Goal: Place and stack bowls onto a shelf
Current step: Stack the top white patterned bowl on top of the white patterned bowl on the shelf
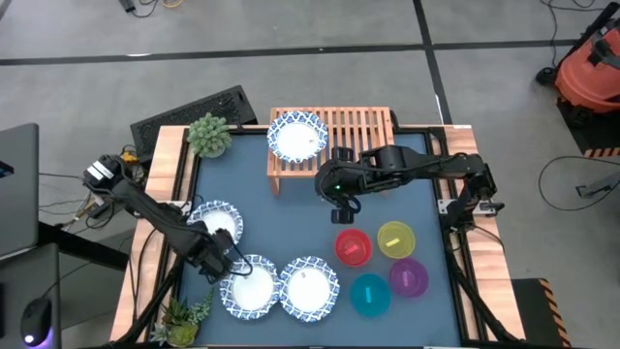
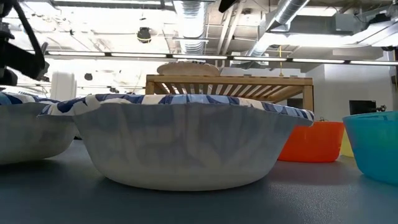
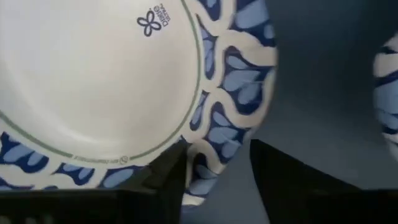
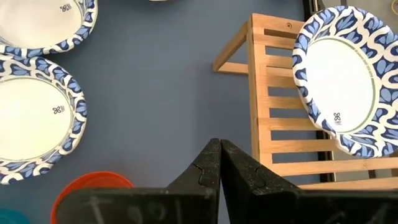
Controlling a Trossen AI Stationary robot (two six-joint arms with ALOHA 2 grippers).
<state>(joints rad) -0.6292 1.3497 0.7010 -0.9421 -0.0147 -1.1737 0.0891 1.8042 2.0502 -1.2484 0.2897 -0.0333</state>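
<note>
A white bowl with a blue patterned rim (image 1: 297, 136) rests on the light-wood shelf (image 1: 354, 126) at its left end. Three more patterned bowls (image 1: 215, 221) (image 1: 250, 286) (image 1: 308, 288) sit on the table's near left. My left gripper (image 1: 225, 264) is open at the leftmost bowl (image 3: 93, 81), one finger over its inside and one outside its rim. My right gripper (image 1: 341, 208) is shut and empty above the table in front of the shelf (image 4: 280, 106). Red (image 1: 353, 246), yellow (image 1: 395, 238), purple (image 1: 409, 277) and teal (image 1: 369, 294) bowls stand at the near right. My left gripper (image 3: 217, 162) has the leftmost bowl's patterned rim (image 3: 202, 171) between its open fingers, one finger (image 3: 155, 183) over the bowl's inside and one (image 3: 286, 177) outside. I cannot tell whether either finger touches the rim. The bowl sits on the table.
A small potted plant (image 1: 208, 134) stands at the far left corner, another (image 1: 182, 315) at the near left corner. A dark keyboard (image 1: 194, 109) lies beyond the far edge. The shelf's right part (image 1: 363, 124) is bare slats.
</note>
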